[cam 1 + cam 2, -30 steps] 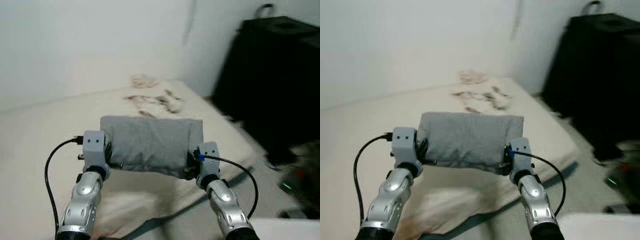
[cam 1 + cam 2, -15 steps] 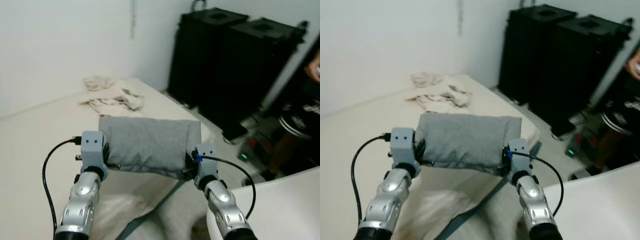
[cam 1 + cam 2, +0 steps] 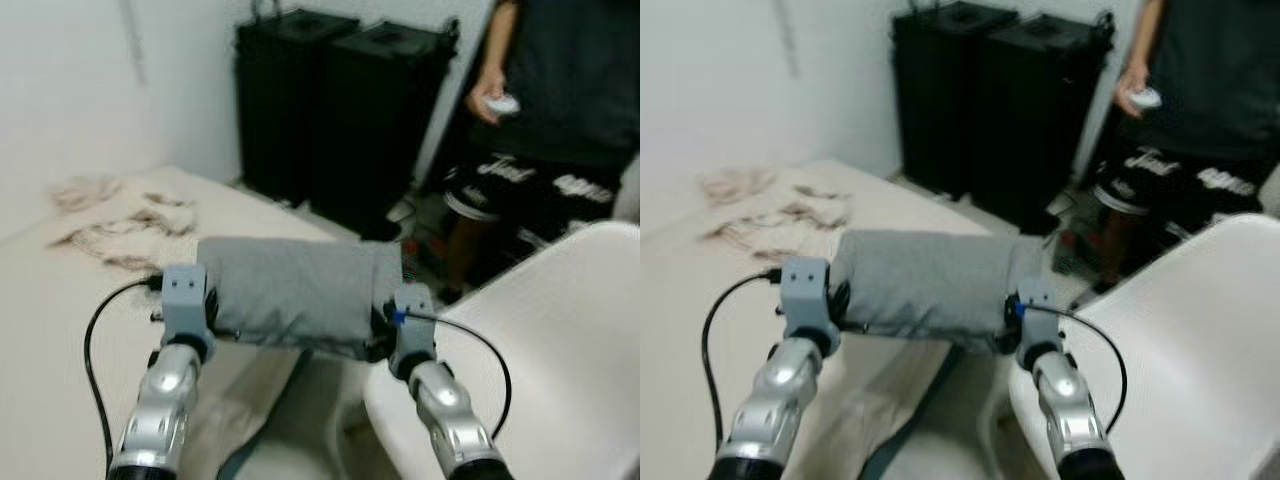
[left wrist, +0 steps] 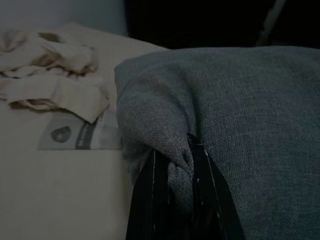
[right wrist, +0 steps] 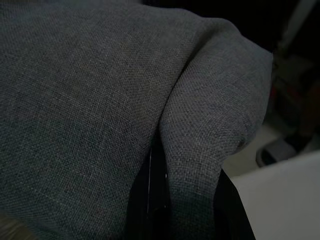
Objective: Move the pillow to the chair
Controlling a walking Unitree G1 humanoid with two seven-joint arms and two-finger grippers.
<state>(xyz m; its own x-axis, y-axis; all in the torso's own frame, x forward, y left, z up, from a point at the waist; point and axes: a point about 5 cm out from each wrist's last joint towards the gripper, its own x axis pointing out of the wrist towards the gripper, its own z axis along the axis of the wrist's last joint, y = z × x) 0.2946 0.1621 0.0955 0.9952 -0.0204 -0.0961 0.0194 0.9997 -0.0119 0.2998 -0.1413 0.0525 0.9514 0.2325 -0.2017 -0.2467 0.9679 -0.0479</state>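
I hold a grey pillow [image 3: 295,290] in the air between both arms, in front of my chest. My left gripper [image 3: 213,318] is shut on the pillow's left end, and its black fingers [image 4: 150,200] pinch a fold of the grey cloth. At the other end my right gripper [image 3: 378,330] is shut on the pillow too, with fabric bunched over its fingers [image 5: 155,200]. A white plastic chair [image 3: 540,340] stands at the lower right, its seat just right of and below the pillow's right end.
A beige bed [image 3: 60,300] with crumpled cloths [image 3: 110,225] lies to the left. Two tall black cases [image 3: 340,110] stand against the far wall. A person in dark clothes [image 3: 560,110] stands behind the chair, holding a small white device [image 3: 497,102].
The camera has swung right: the bed slid left, and the chair and the person came into view. The pillow stays held the same way between both grippers.
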